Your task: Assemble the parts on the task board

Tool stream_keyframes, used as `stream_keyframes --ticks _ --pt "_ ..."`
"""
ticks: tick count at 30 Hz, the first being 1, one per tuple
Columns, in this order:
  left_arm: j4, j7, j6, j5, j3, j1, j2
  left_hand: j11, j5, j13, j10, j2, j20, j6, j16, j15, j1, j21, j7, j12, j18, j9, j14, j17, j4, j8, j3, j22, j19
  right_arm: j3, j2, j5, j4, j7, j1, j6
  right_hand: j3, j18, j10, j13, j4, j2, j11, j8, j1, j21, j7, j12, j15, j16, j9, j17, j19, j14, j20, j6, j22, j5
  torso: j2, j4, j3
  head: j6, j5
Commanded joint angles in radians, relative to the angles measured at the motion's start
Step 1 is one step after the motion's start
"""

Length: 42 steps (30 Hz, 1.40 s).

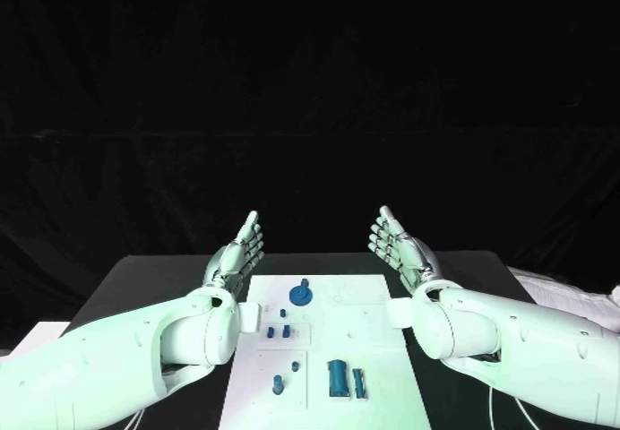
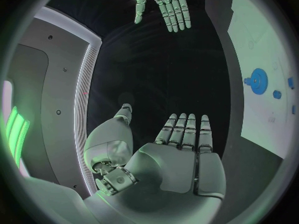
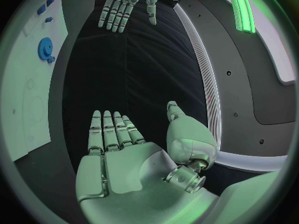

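While both hands are hanging raised with nothing in them, the task board [image 1: 339, 309] is lying flat in the lower middle of the head view, a white plate running from mid-frame to the bottom edge between the two arms. Item: blue gear [image 1: 301, 295], sitting on the board's upper left part, apparently on its own seat. Item: small blue pieces [image 1: 278, 331], lying in a loose cluster at the board's left middle, below the gear. Item: larger blue block [image 1: 337, 377] with a slimmer blue piece [image 1: 360, 383] just beside it, lying at lower centre, and one more small blue part [image 1: 278, 385] to their left. Whether these are seated as assembled or merely laid out cannot be told; the scene is fitting either parts awaiting fitting or a finished board with the hands withdrawn. Left hand [image 1: 236, 252] is standing edge-on at the board's upper left corner, fingers straight, together and pointing up the frame, palm facing inward, holding nothing. Right hand [image 1: 402, 247] is mirroring it at the upper right corner, fingers extended, palm turned toward the other, likewise empty; the pose is reading as neutral, keeping the board unobstructed
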Motion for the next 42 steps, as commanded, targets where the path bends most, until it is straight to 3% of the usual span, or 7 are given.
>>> stream_keyframes --ticks 1,2,6,25,27,30,42 --pt "0.006 0.044 -0.079 -0.047 0.002 0.000 0.000 -0.011 -0.006 -0.002 -0.106 0.001 -0.067 -0.101 -0.018 -0.006 -0.142 -0.007 -0.013 -0.007 -0.054 -0.002 -0.099 -0.003 -0.001 -0.007 -0.033 -0.041 -0.082 0.001 -0.001 0.027 0.008 0.059 -0.002 -0.083 -0.100 -0.055 -0.117 -0.002 0.000 0.001 -0.005 -0.007 -0.144 -0.012 -0.013 -0.007 -0.001 -0.008 -0.005 -0.019 -0.112 -0.120 -0.022 -0.101 -0.007 -0.012 0.000 0.0004 0.0003 0.000 0.000" --pt "0.006 0.044 -0.079 -0.047 0.002 0.000 0.000 -0.011 -0.006 -0.002 -0.115 0.001 -0.067 -0.109 -0.018 -0.006 -0.153 -0.007 -0.013 -0.007 -0.054 -0.002 -0.107 -0.003 -0.001 -0.007 -0.103 -0.045 -0.088 0.001 -0.001 0.027 0.008 0.059 -0.002 -0.083 -0.100 -0.055 -0.126 -0.002 0.000 0.001 -0.005 -0.007 -0.155 -0.012 -0.013 -0.007 -0.001 -0.008 -0.005 -0.019 -0.121 -0.129 -0.022 -0.109 -0.007 -0.012 0.000 0.0004 0.0003 0.000 0.000" --pt "0.006 0.044 -0.079 -0.047 0.002 0.000 0.000 -0.011 -0.006 -0.002 -0.148 0.001 -0.067 -0.141 -0.018 -0.006 -0.198 -0.007 -0.013 -0.007 -0.054 -0.002 -0.139 -0.003 -0.001 -0.007 -0.103 -0.125 -0.114 0.001 -0.001 0.027 0.008 0.059 -0.002 -0.083 -0.100 -0.055 -0.163 -0.002 0.000 0.001 -0.005 -0.007 -0.200 -0.012 -0.013 -0.007 -0.001 -0.008 -0.005 -0.019 -0.156 -0.167 -0.022 -0.141 -0.007 -0.012 0.000 0.0004 0.0003 0.000 0.000" --pt "0.006 0.044 -0.079 -0.047 0.002 0.000 0.000 -0.011 -0.006 -0.002 -0.238 0.001 -0.067 -0.228 -0.018 -0.006 -0.317 -0.007 -0.013 -0.007 -0.054 -0.002 -0.224 -0.003 -0.001 -0.007 -0.103 -0.125 -0.249 0.001 -0.001 0.027 0.008 0.059 -0.002 -0.083 -0.100 -0.055 -0.267 -0.002 0.000 0.001 -0.005 -0.007 -0.326 -0.012 -0.013 -0.007 -0.001 -0.008 -0.005 -0.019 -0.255 -0.274 -0.022 -0.230 -0.007 -0.012 0.000 0.0004 0.0003 0.000 0.000" --pt "0.006 0.044 -0.079 -0.047 0.002 0.000 0.000 -0.011 -0.006 -0.002 -0.246 0.001 -0.067 -0.235 -0.018 -0.006 -0.331 -0.007 -0.013 -0.007 -0.054 -0.002 -0.230 -0.003 -0.001 -0.007 -0.103 -0.125 -0.249 0.001 -0.001 0.027 0.008 0.059 -0.002 -0.083 -0.100 -0.055 -0.356 -0.002 0.000 0.001 -0.005 -0.007 -0.436 -0.012 -0.013 -0.007 -0.001 -0.008 -0.005 -0.019 -0.339 -0.364 -0.022 -0.307 -0.007 -0.012 0.000 0.0004 0.0003 0.000 0.000" --pt "0.006 0.044 -0.079 -0.047 0.002 0.000 0.000 -0.011 -0.006 -0.002 -0.322 0.001 -0.067 -0.308 -0.018 -0.006 -0.340 -0.007 -0.013 -0.007 -0.054 -0.002 -0.303 -0.003 -0.001 -0.007 -0.103 -0.125 -0.249 0.001 -0.001 0.027 0.008 0.059 -0.002 -0.083 -0.100 -0.055 -0.356 -0.002 0.000 0.001 -0.005 -0.007 -0.436 -0.012 -0.013 -0.007 -0.001 -0.008 -0.005 -0.019 -0.339 -0.364 -0.022 -0.307 -0.007 -0.012 0.000 0.0004 0.0003 0.000 0.000" --pt "0.006 0.044 -0.079 -0.047 0.002 0.000 0.000 -0.011 -0.006 -0.002 -0.322 0.001 -0.067 -0.308 -0.018 -0.006 -0.431 -0.007 -0.013 -0.007 -0.054 -0.002 -0.303 -0.003 -0.001 -0.007 -0.103 -0.125 -0.249 0.001 -0.001 0.027 0.008 0.059 -0.002 -0.083 -0.100 -0.055 -0.356 -0.002 0.000 0.001 -0.005 -0.007 -0.436 -0.012 -0.013 -0.007 -0.001 -0.008 -0.005 -0.019 -0.339 -0.364 -0.022 -0.307 -0.007 -0.012 0.000 0.0004 0.0003 0.000 0.000"
